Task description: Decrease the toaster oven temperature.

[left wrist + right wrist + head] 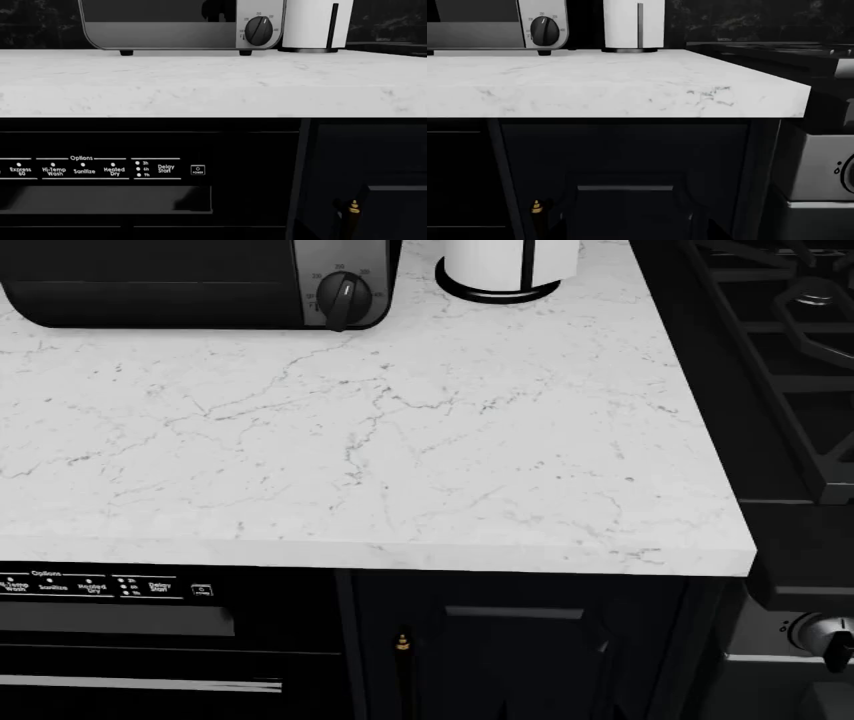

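Note:
The toaster oven (pixel 160 280) stands at the far left of the white marble countertop (pixel 400 440), cut off by the top of the head view. Its temperature knob (pixel 344 297) is black with a white pointer line and sits on the silver-grey panel, ringed by small numbers. The oven (pixel 167 25) and the knob (pixel 259 30) also show in the left wrist view, far across the counter. In the right wrist view the oven (pixel 487 25) and knob (pixel 546 30) show as well. Both wrist cameras sit just above counter level, facing the cabinet fronts. The dark gripper fingertips just show at the bottom edge of the wrist views.
A white paper-towel roll (pixel 501 265) on a black stand is just right of the oven. A black gas range (pixel 787 360) adjoins the counter on the right, with a knob (pixel 827 635) on its front. A dishwasher panel (pixel 100 170) and dark cabinet doors (pixel 627 175) lie below the counter.

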